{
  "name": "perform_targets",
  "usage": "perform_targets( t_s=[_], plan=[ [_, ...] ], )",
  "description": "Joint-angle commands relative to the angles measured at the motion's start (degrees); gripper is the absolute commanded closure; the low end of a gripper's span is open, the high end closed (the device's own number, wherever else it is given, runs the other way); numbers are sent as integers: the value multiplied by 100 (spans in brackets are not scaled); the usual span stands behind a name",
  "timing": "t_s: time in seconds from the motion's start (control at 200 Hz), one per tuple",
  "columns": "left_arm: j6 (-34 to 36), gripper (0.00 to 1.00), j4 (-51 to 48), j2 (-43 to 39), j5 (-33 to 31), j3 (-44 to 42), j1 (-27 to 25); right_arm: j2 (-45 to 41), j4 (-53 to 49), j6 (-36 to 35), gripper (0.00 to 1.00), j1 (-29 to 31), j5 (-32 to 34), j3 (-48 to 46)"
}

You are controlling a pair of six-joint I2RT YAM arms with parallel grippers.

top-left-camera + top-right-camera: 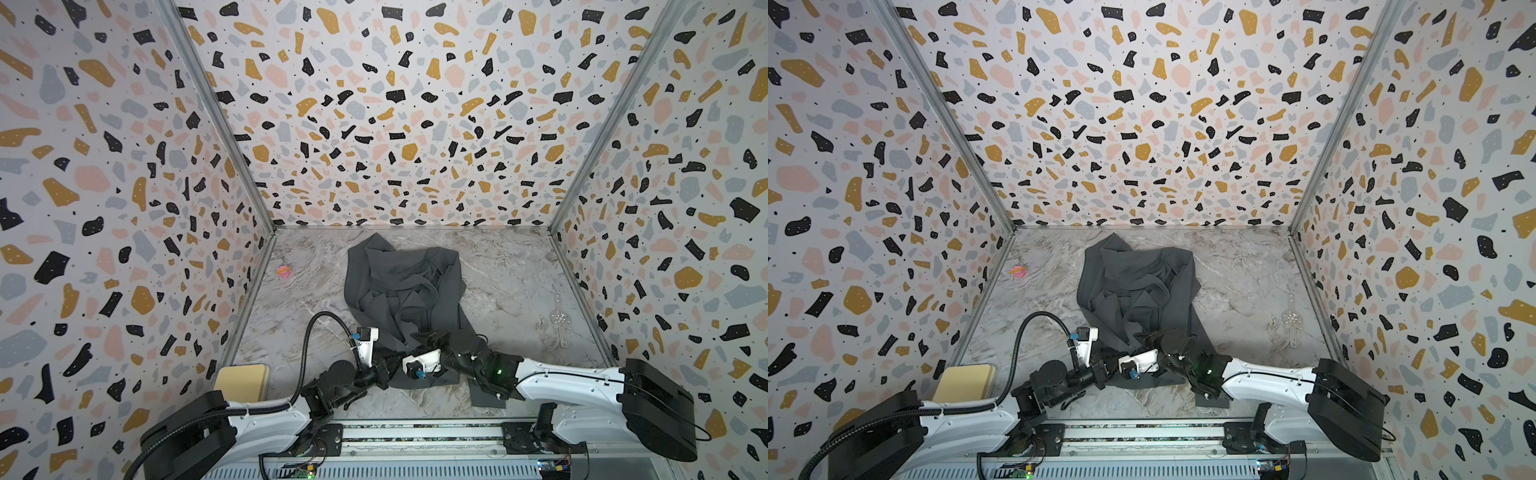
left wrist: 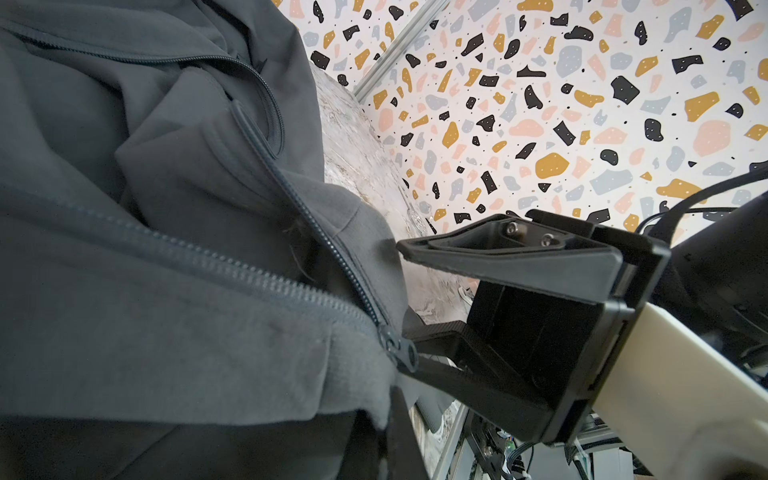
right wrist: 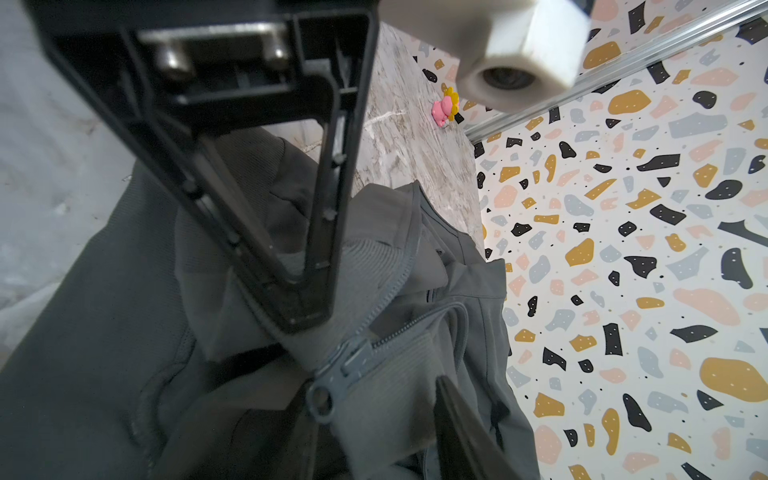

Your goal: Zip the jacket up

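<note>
Black-and-white robot arms reach in from the near edge of a grey marbled desk [image 1: 511,266]. The left gripper [image 1: 390,368] is pressed together, pinching the near hem of the jacket [image 1: 399,282]. The right gripper [image 3: 374,353] meets it from the other side. Its jaws are spread, one on each side of the hem, with the zipper slider [image 3: 353,365] between them. In the left wrist view the slider sits low at the hem. The two rows of zipper teeth [image 2: 232,270] run apart from it, so the front is open.

A tan pad [image 1: 241,382] lies by the near left corner. The dark grey jacket is bunched in the middle of the desk, stretching from the grippers towards the back wall. A clear plastic utensil [image 1: 557,322] lies well apart on the right. A small pink toy [image 1: 284,271] sits further back on the left. Speckled terrazzo-pattern walls [image 1: 395,104] enclose the desk on three sides.
</note>
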Motion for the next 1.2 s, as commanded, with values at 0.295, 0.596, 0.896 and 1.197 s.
perform_targets(
  t_s=[0.295, 0.596, 0.896, 1.197],
  plan=[
    [85, 100, 220, 12, 55, -525, -40, -243, -412, 148, 52, -21, -116, 298],
    [76, 100, 234, 21, 46, -540, -37, -247, -509, 165, 53, -19, -180, 335],
    [76, 100, 285, 95, 41, -535, -34, -278, -505, 151, 54, -14, -172, 342],
    [56, 100, 385, 196, 59, -532, -33, -163, -386, 131, 54, -12, -145, 351]
  ],
)
